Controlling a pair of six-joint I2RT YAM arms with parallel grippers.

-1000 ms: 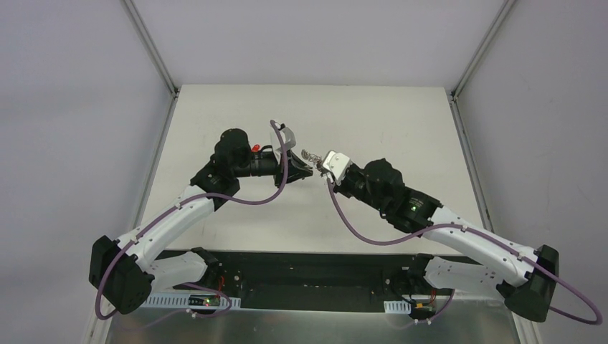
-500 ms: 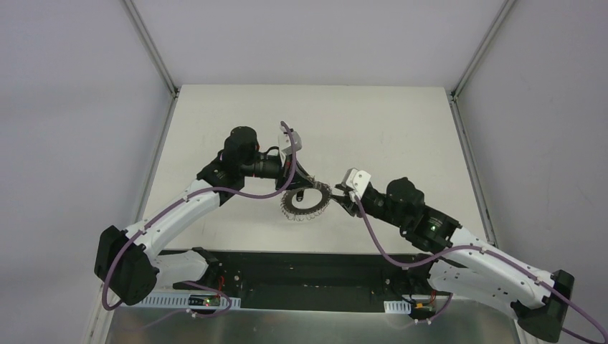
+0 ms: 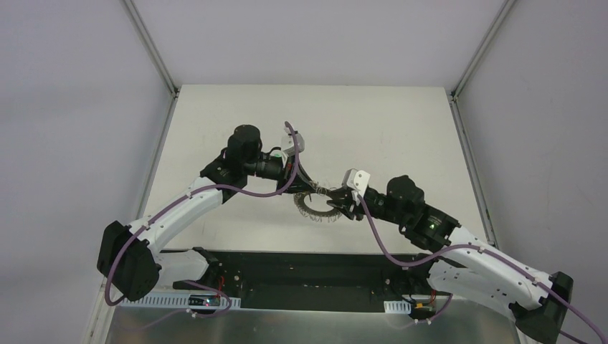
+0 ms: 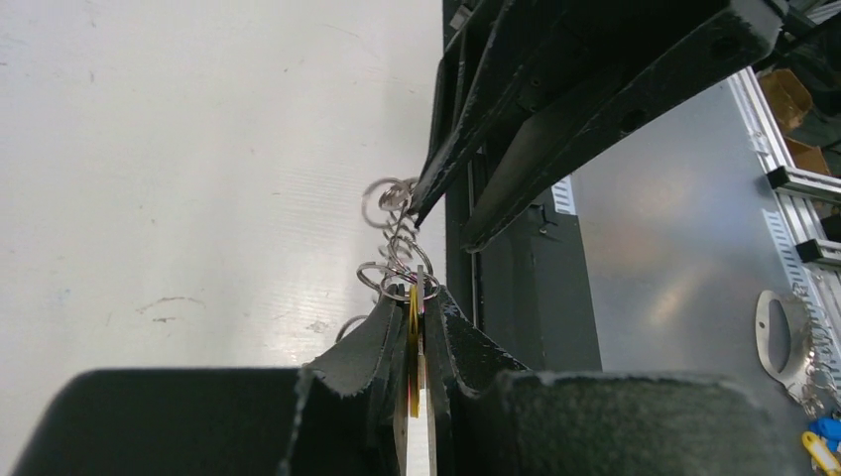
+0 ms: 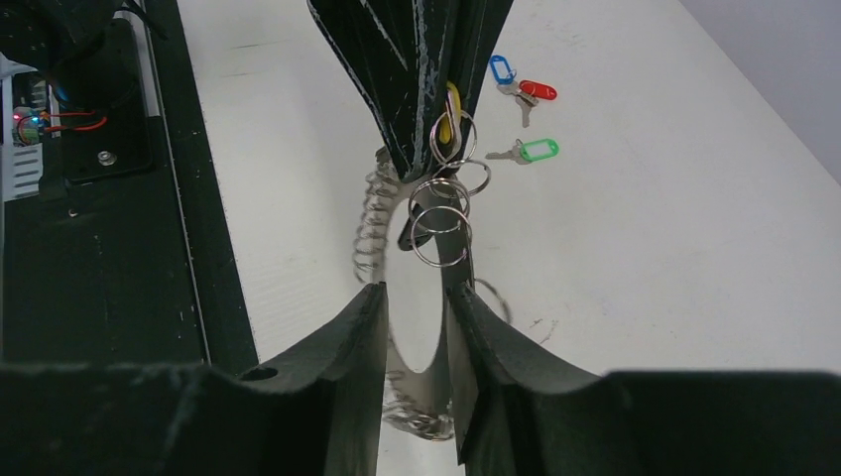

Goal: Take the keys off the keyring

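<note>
Three loose keys (image 5: 539, 90) lay on the worktop (image 5: 645, 228); arms met above, left fingers (image 4: 357, 357) clamping the yellow key (image 5: 452, 104), right fingers (image 5: 347, 337) slightly parted above the keyring (image 3: 315, 204)

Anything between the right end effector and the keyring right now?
Nothing visible. The flat band of the keyring hangs below the fingers of the right end effector; they do not clamp it. The left end effector pinches the yellow-tagged key.
</note>
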